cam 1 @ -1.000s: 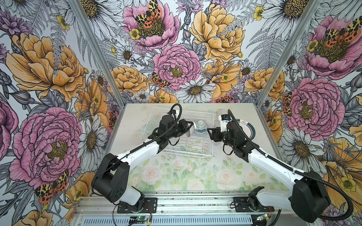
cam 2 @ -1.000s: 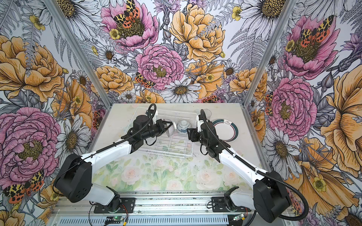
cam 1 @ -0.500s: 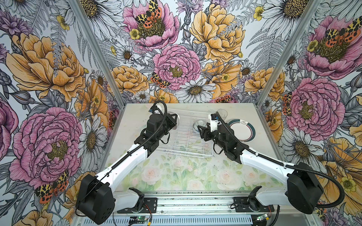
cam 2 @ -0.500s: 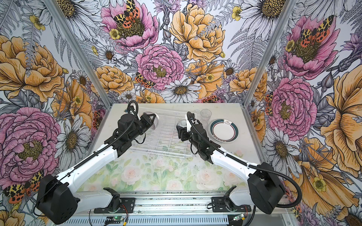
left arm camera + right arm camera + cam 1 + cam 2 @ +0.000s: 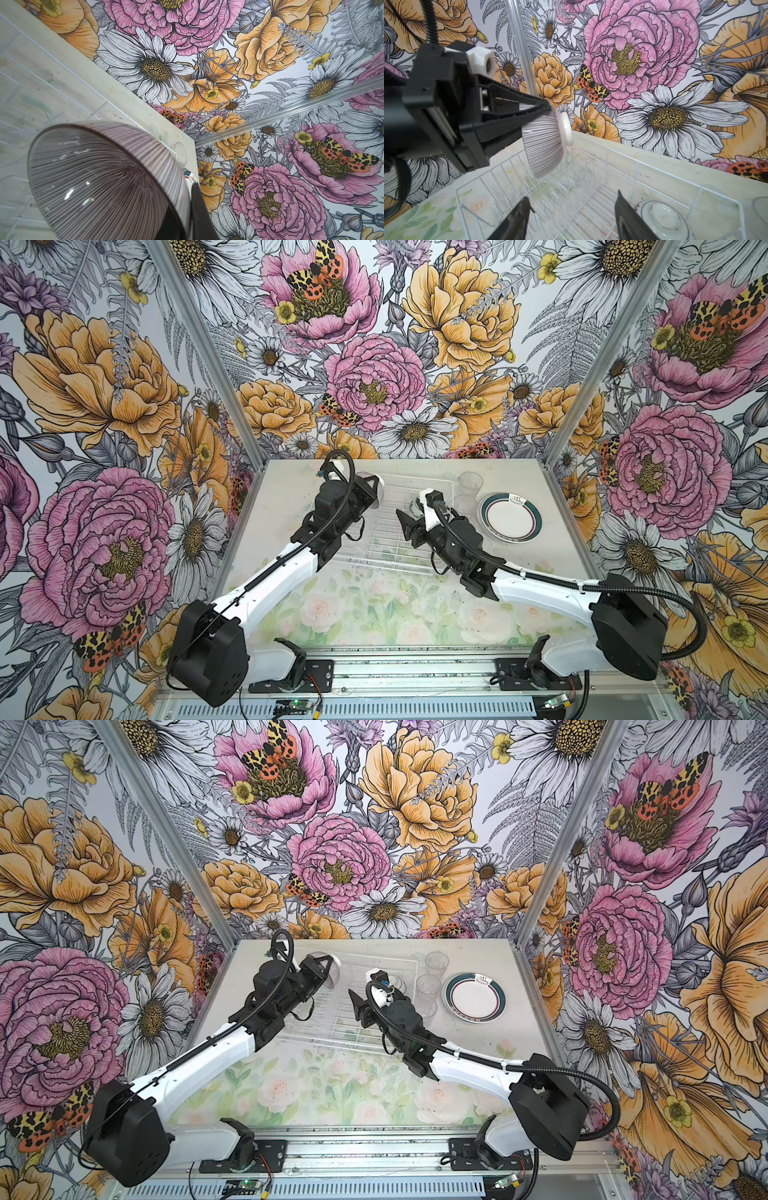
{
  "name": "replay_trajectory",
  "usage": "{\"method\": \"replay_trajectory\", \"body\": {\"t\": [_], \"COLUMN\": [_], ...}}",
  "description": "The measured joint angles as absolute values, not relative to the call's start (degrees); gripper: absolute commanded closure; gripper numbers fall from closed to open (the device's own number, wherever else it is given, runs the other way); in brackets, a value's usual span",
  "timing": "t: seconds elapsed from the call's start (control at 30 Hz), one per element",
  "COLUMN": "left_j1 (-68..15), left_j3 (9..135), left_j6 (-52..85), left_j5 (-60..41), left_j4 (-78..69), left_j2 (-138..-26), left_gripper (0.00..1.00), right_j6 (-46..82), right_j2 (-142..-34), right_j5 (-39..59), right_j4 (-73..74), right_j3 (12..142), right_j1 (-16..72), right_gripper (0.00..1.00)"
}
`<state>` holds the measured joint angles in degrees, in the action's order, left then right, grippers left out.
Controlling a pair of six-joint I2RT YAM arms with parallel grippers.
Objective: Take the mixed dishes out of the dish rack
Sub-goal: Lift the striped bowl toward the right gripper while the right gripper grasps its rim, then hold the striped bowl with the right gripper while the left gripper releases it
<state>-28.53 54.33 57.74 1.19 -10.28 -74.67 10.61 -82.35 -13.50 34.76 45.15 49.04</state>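
In both top views the left gripper (image 5: 368,489) clamps the ribbed bowl (image 5: 333,978) on edge over the far left corner of the dish rack (image 5: 390,540). The left wrist view shows that bowl's inside. In the right wrist view the right gripper (image 5: 571,216) hangs open and empty above the rack, an upside-down bowl (image 5: 662,216) lying in it

The left gripper (image 5: 326,966) clasps a ribbed greyish bowl (image 5: 335,978), tipped on edge above the dish rack (image 5: 332,1020) at its far left corner. Three clear glass tumblers (image 5: 428,984) stand between the rack and a teal-and-red-rimmed plate (image 5: 475,997) near the right edge of the bench (image 5: 291,1094).
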Motion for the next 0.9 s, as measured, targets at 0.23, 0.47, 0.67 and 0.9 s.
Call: {"method": "replay_trajectory", "body": {"t": [0.23, 0.47, 0.67, 0.9], "left_j1": [-29.41, -30.22, -32.49, -34.28], "left_j3": [51.35, 51.35, 51.64, 52.60], "left_j6": [61.52, 63.33, 63.77, 63.75], "left_j5": [1.69, 1.17, 1.10, 1.10], "left_j4": [-22.20, -26.46, -28.08, -29.87], "left_j2": [-77.41, -81.71, -82.00, -82.32], "left_gripper": [1.00, 1.00, 1.00, 1.00], "right_j6": [9.50, 8.56, 6.81, 5.30], "right_j2": [-86.37, -87.42, -90.94, -91.33], "right_j5": [-13.50, -13.93, -15.51, -18.59], "right_j4": [40.69, 45.12, 47.35, 49.17], "right_j3": [45.15, 45.17, 45.93, 46.00], "right_j1": [50.11, 51.44, 51.96, 52.34], "right_gripper": [0.34, 0.35, 0.39, 0.45]}}
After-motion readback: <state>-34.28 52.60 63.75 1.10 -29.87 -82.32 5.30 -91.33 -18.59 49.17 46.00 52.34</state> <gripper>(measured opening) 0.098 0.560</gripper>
